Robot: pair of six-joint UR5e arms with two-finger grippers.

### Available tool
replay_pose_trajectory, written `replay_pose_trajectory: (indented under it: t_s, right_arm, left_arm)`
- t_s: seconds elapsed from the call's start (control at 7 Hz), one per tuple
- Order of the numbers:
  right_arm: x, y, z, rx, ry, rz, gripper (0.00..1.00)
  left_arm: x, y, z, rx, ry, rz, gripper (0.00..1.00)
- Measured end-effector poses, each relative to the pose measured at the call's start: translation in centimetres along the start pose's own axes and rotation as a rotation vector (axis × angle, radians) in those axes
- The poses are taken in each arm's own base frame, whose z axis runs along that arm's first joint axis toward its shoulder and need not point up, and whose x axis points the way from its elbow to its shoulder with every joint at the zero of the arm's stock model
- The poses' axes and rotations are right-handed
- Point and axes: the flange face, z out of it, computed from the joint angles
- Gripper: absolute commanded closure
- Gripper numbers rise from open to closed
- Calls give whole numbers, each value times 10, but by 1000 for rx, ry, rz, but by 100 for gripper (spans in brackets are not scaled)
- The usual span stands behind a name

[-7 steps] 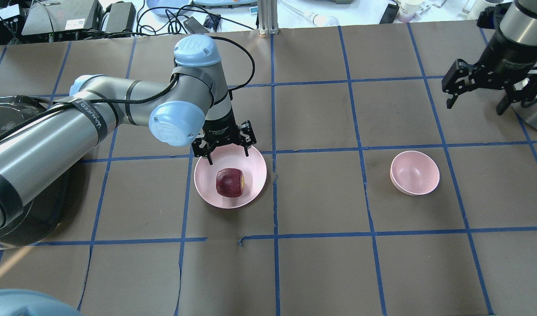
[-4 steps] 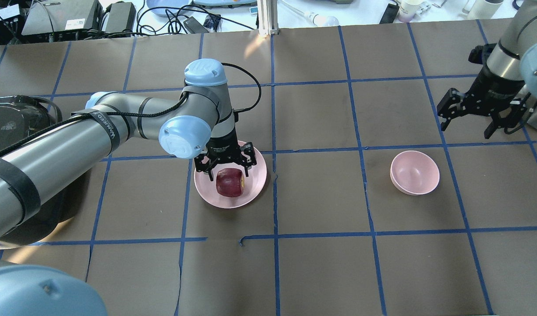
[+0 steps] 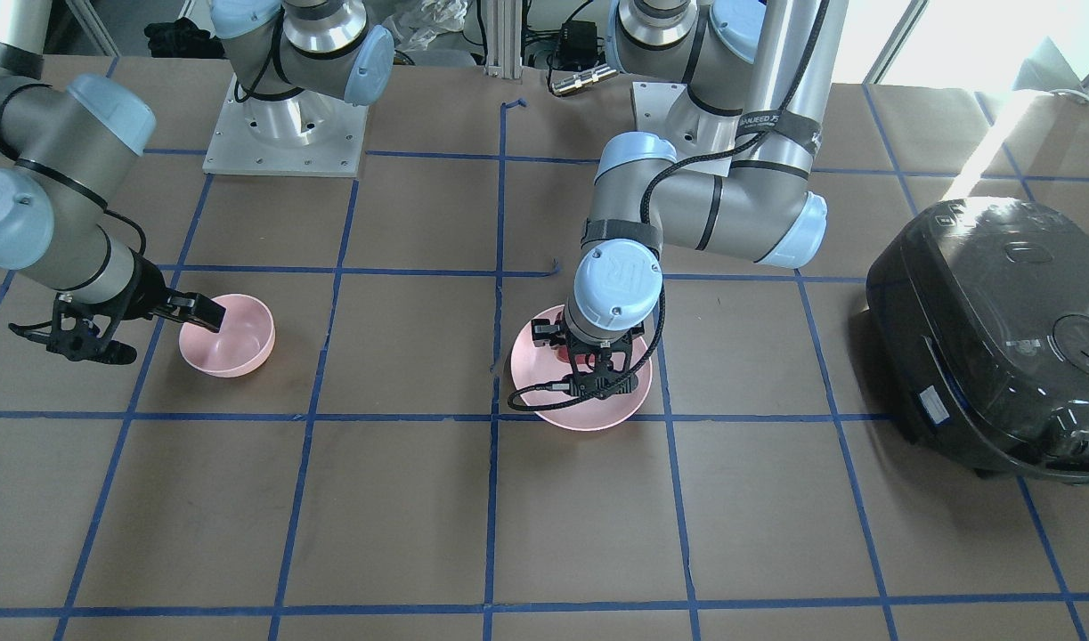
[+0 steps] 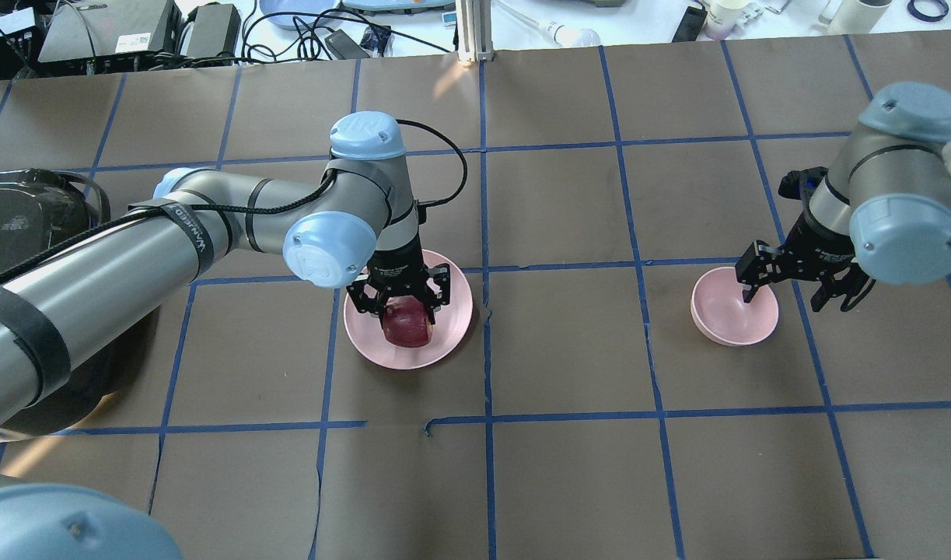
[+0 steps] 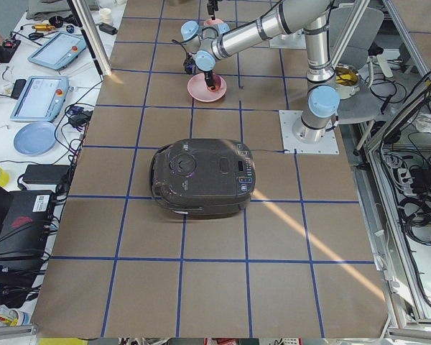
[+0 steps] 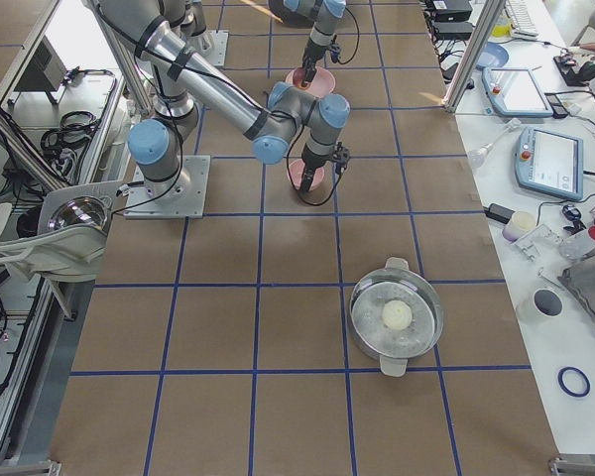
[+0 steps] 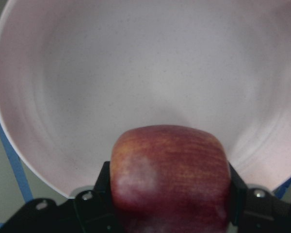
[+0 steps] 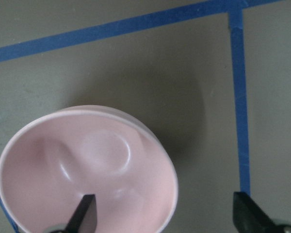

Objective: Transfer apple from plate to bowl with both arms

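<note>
The dark red apple (image 4: pixel 407 330) sits on the wide pink plate (image 4: pixel 453 311), left of centre. My left gripper (image 4: pixel 401 307) is down on the plate and shut on the apple. In the left wrist view its fingers press both sides of the apple (image 7: pixel 169 179) over the plate (image 7: pixel 136 73). The small pink bowl (image 4: pixel 728 311) stands to the right. My right gripper (image 4: pixel 784 299) is open and still above the bowl's rim, one finger over the bowl and one beyond it, as the right wrist view shows (image 8: pixel 162 208). The bowl (image 8: pixel 87 165) holds nothing.
A black rice cooker (image 4: pixel 24 225) stands at the table's left end behind my left arm. A steel pot (image 6: pixel 397 315) holding a white ball stands at the right end. Blue tape lines grid the brown table cover.
My left gripper came down over the apple and closed on it. My right arm swung in and down from the far right until its open gripper was above the bowl's rim.
</note>
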Motion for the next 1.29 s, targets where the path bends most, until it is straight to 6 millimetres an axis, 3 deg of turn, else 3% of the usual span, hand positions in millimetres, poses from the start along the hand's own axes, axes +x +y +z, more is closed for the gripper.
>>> replay_pose_trajectory:
  t_s: [0.14,0.29,0.43,0.86,1.0,1.29]
  right_arm:
    - [-3,3,15,-6,-16,-1,28]
    - [-3,2,29,-20,-25,0,72]
    - [-3,1,38,-34,-29,1,100]
    - [-3,-1,41,-47,-29,2,100]
    - [-3,-2,36,-44,-30,4,100]
    - [-10,-7,13,-46,-102,11,100]
  left_arm:
    - [1,0,-16,37,8,-8,100]
    - [2,-2,-44,85,20,-35,100]
    - [3,-4,-77,125,28,-75,100]
    - [4,-4,-167,211,52,-159,100]
    - [5,0,-186,227,62,-176,100]
    - [6,3,-197,227,65,-190,100]
